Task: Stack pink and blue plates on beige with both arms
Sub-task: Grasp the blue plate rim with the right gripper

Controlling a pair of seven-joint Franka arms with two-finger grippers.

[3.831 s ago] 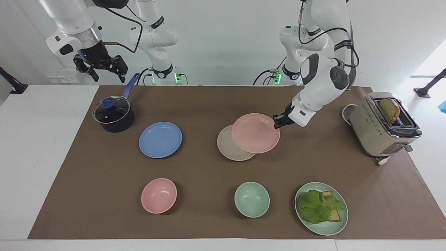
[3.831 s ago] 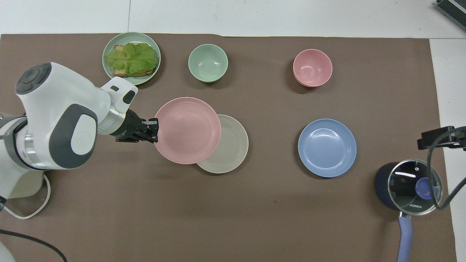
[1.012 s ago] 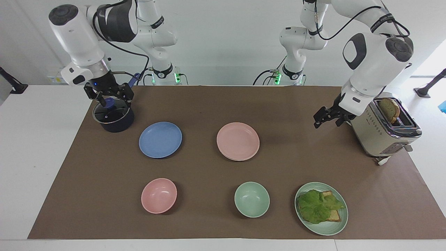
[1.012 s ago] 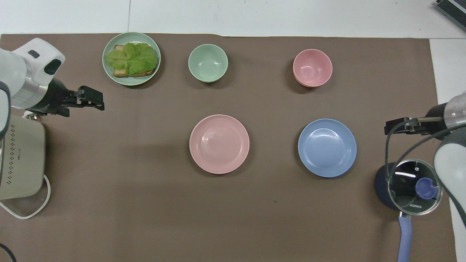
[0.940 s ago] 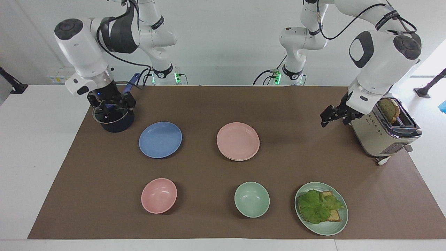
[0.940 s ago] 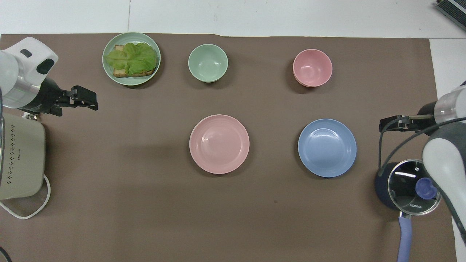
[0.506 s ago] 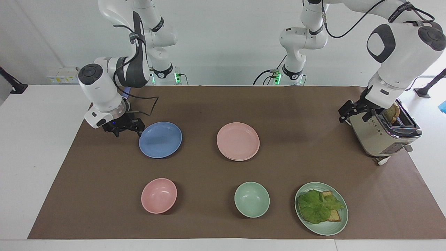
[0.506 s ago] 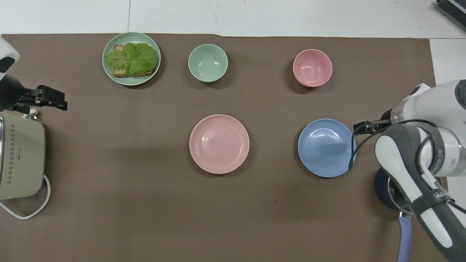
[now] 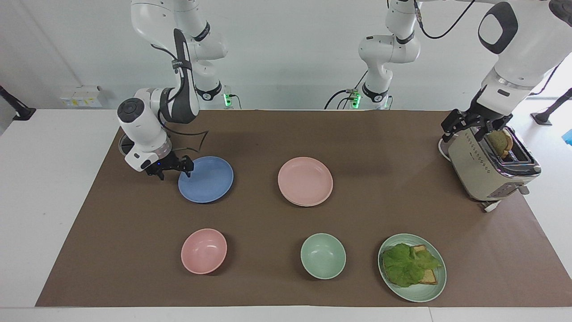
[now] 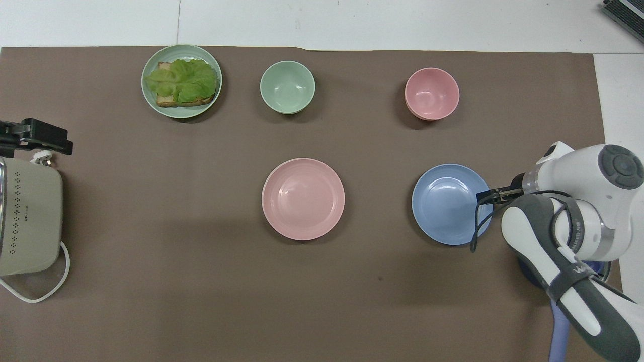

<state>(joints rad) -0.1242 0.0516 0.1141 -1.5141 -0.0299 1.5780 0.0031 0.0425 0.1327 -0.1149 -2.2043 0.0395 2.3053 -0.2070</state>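
Right gripper (image 9: 175, 171) is being held low at the blue plate (image 9: 206, 179), at its rim's 9 o'clock in the facing view, fingers spread; contact cannot be told. Pink plate (image 9: 305, 180) is resting on the beige plate (image 9: 308, 204), no rim showing, mid-worktop (image 9: 268, 134). Left gripper (image 9: 473, 125) is being held spread over the toaster (image 9: 489, 172).

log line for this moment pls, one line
pink plate: on beige plate | blue plate: on table, unstacked | right gripper: open, at blue plate rim | left gripper: open, over toaster
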